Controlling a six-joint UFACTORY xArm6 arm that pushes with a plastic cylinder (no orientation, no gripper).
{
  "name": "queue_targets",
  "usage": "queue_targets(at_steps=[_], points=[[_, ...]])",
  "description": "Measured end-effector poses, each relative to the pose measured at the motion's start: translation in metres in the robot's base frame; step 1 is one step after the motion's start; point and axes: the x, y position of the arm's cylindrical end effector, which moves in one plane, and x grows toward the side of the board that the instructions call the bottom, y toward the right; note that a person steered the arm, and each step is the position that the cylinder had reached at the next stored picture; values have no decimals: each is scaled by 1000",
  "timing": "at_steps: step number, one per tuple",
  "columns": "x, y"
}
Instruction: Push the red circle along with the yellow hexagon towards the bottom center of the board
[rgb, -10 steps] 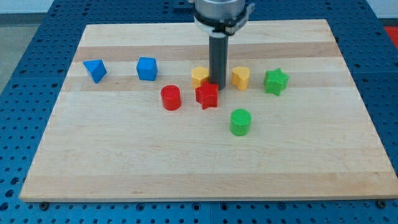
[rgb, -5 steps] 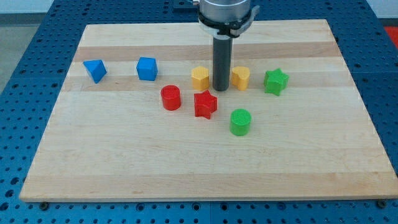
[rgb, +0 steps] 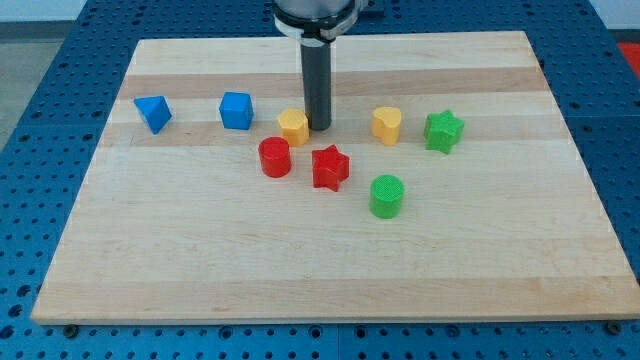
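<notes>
The red circle stands near the board's middle, a little left of centre. The yellow hexagon sits just above and to the right of it, nearly touching it. My tip is down on the board right against the hexagon's right side, above the red star. The rod rises straight up out of the view's top.
A yellow heart-shaped block and a green star lie to the right. A green circle sits below them. A blue cube and a blue wedge-like block lie at the left on the wooden board.
My tip has moved left from between the two yellow blocks, pushing the yellow hexagon left towards the red circle. Earlier the red star slid down a little.
</notes>
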Motion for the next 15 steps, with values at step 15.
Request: queue_targets(at_steps=[15], points=[[18,-60]])
